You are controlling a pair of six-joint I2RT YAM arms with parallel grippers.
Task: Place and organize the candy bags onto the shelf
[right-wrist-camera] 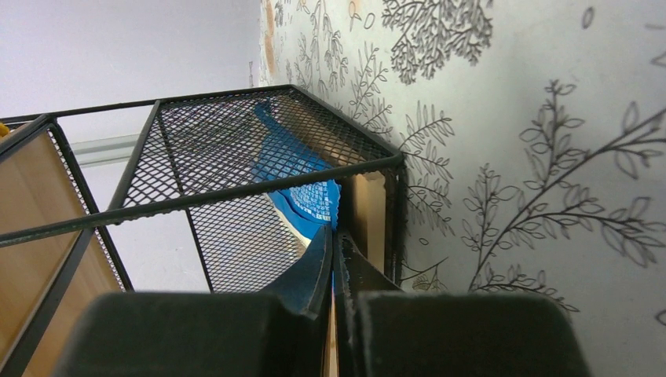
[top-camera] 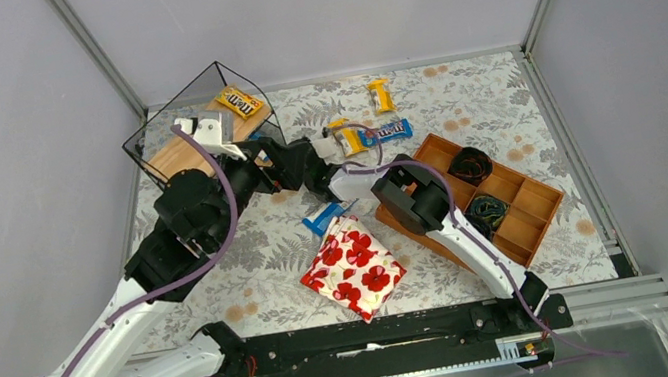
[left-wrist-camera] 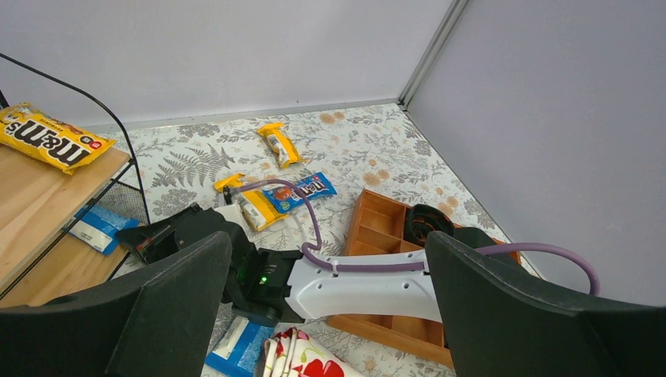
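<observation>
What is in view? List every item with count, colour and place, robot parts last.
shelf: one, black wire with wooden boards, far left corner of the table.
yellow candy bags: three; one on the shelf's top board, two on the table.
blue candy bags: three; one on the shelf's lower board, two on the table.
poppy pouch: one, white and red, near middle.
tray: one, reddish-brown, right side, dark coils in two compartments.
left gripper: one, black, open, beside the shelf.
right gripper: one, black, shut on the lower-board blue bag.
</observation>
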